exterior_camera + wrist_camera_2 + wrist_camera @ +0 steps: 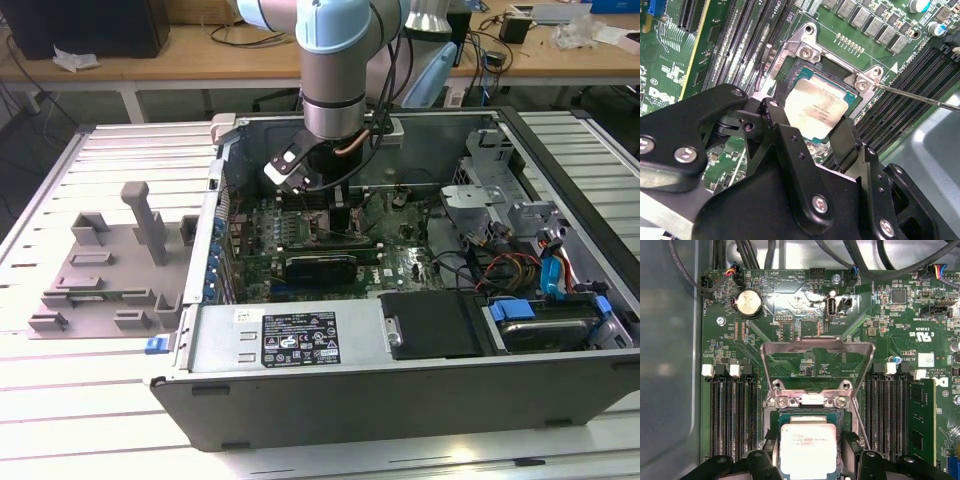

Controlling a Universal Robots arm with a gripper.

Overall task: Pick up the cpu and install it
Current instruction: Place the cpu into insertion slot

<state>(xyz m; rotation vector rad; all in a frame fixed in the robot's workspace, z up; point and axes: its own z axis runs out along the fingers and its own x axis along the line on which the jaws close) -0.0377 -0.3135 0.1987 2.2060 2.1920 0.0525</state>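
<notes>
The cpu (815, 111), a flat square chip with a silvery top, sits between my gripper's (810, 131) black fingers (774, 116), which are shut on two of its opposite edges. It lies level over the open motherboard socket (807, 50), inside the metal frame. I cannot tell whether it rests on the socket floor. In the first wrist view the cpu (807, 449) is just below the frame's hinge screws, and the load plate (817, 346) is flipped open beyond it. In the exterior view my gripper (340, 212) reaches down into the open computer case (300, 385).
Memory slots (732, 415) flank the socket on both sides. The thin socket lever (920, 97) sticks out beside the frame. A grey tray with moulded blocks (110, 262) lies outside the case at the exterior view's left. A drive cage (500, 190) and cables fill the case's other end.
</notes>
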